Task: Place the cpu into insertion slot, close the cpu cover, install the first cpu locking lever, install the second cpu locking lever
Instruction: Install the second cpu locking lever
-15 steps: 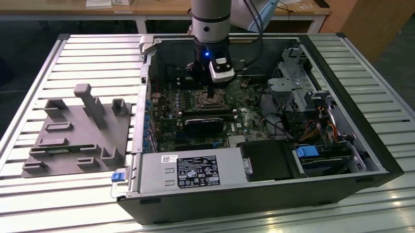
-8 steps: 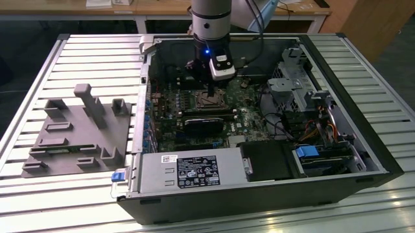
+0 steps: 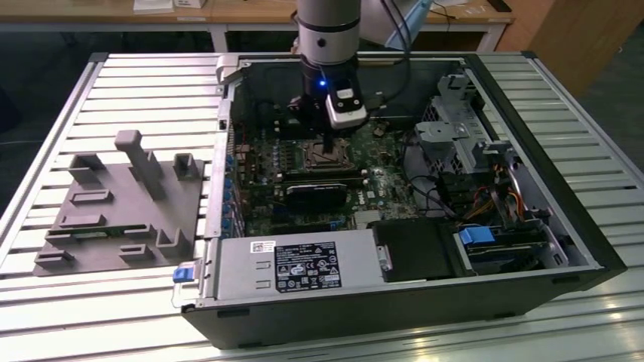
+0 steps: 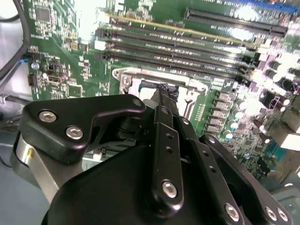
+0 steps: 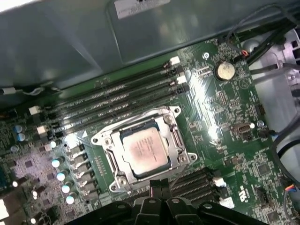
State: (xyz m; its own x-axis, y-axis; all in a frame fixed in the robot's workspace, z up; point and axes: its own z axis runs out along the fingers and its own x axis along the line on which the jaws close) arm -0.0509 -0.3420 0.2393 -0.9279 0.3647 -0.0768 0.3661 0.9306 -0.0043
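Start at the exterior view's left: the grey fixture tray (image 3: pixel 121 207) sits outside the open computer case (image 3: pixel 403 302), well apart from the work. Moving right, your gripper (image 3: pixel 329 142) hangs low inside the case, just above the insertion slot (image 3: pixel 320 154).

In the first wrist view the cpu (image 5: pixel 144 151) already lies flat in the insertion slot (image 5: pixel 174 140), and the cpu cover (image 5: pixel 105 140) looks folded down around it — its frame rings the pale chip. So you appear to be at the lever steps, though the thin locking levers are hard to make out here.

The gripper's fingertips (image 5: pixel 158 187) are pressed together at the socket's near edge, pinching nothing that you can see. In the second wrist view the tips (image 4: pixel 165 93) reach the socket frame (image 4: pixel 123 79) — the next move calls for a narrow, accurate push along that rim without scraping the memory slots (image 4: pixel 178 51).
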